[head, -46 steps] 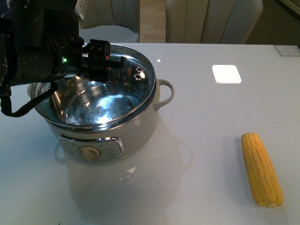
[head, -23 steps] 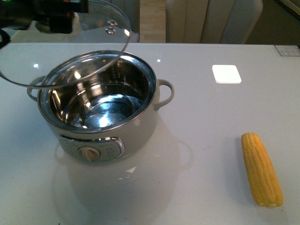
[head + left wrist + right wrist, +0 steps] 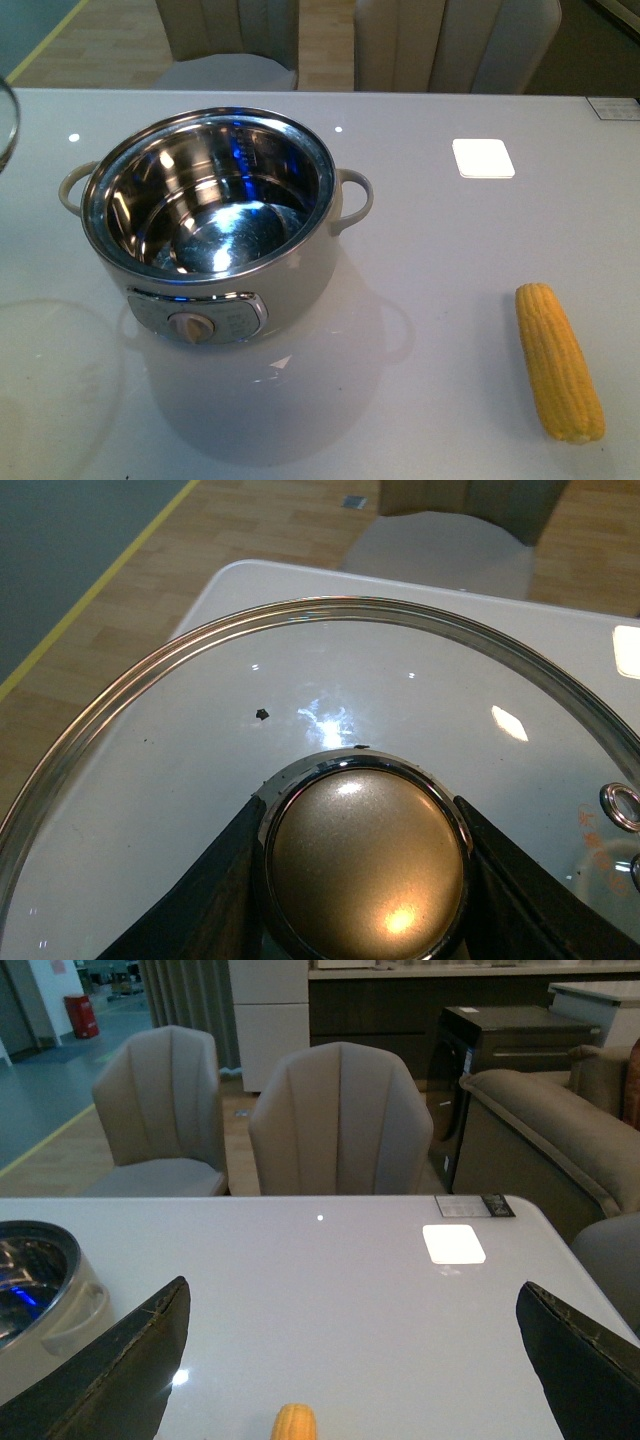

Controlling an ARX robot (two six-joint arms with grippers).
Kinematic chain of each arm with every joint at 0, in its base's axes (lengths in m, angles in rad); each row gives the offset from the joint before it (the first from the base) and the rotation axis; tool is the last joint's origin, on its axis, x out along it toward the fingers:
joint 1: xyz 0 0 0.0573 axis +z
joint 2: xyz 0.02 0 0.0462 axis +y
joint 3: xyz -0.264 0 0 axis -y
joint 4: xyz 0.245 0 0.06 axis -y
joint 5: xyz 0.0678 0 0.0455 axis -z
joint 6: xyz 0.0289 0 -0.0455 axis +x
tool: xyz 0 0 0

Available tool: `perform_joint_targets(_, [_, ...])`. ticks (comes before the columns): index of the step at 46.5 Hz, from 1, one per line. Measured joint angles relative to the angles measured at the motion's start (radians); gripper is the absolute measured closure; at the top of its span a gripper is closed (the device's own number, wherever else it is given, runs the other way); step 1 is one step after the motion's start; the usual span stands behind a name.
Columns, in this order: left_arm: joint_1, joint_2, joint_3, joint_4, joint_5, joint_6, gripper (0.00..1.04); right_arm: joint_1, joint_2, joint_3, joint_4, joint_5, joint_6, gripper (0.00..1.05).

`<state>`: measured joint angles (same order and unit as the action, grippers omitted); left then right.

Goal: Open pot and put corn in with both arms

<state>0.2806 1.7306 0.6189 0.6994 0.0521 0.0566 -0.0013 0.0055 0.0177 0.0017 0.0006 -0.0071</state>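
Note:
The cream-white pot (image 3: 215, 235) stands uncovered on the left half of the table, its shiny steel bowl bare inside and its dial panel facing me. The yellow corn (image 3: 558, 362) lies on the table at the front right, well apart from the pot. Only a sliver of the glass lid (image 3: 8, 120) shows at the far left edge of the front view. In the left wrist view my left gripper (image 3: 365, 875) is shut on the lid's golden knob (image 3: 365, 860), with the glass lid (image 3: 200, 740) held over the table. My right gripper (image 3: 350, 1360) is held open and level on the near side of the corn, right of the pot (image 3: 40, 1290).
A white square pad (image 3: 483, 157) lies on the table at the back right, with a small label (image 3: 612, 107) near the far right corner. Beige chairs (image 3: 455, 45) stand just beyond the table's far edge.
The left arm has lifted the glass lid off the pot and carried it left, almost out of the front view. The pot now stands uncovered. The corn has not moved.

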Motion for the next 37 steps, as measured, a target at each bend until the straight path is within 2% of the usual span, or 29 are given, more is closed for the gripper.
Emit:
perform_joint_targets(3, [0.078,0.045,-0.004,0.046,0.011,0.005,0.59,0.000,0.000,0.000,0.000,0.000,0.000,0.09])
perform_joint_targets(11, [0.150,0.130,-0.027,0.130,0.012,0.019,0.59,0.000,0.000,0.000,0.000,0.000,0.000,0.09])
perform_joint_targets(29, [0.185,0.436,-0.042,0.351,0.044,0.053,0.59,0.000,0.000,0.000,0.000,0.000,0.000,0.09])
perform_joint_targets(37, [0.198,0.558,-0.004,0.373,0.046,0.086,0.59,0.000,0.000,0.000,0.000,0.000,0.000,0.09])
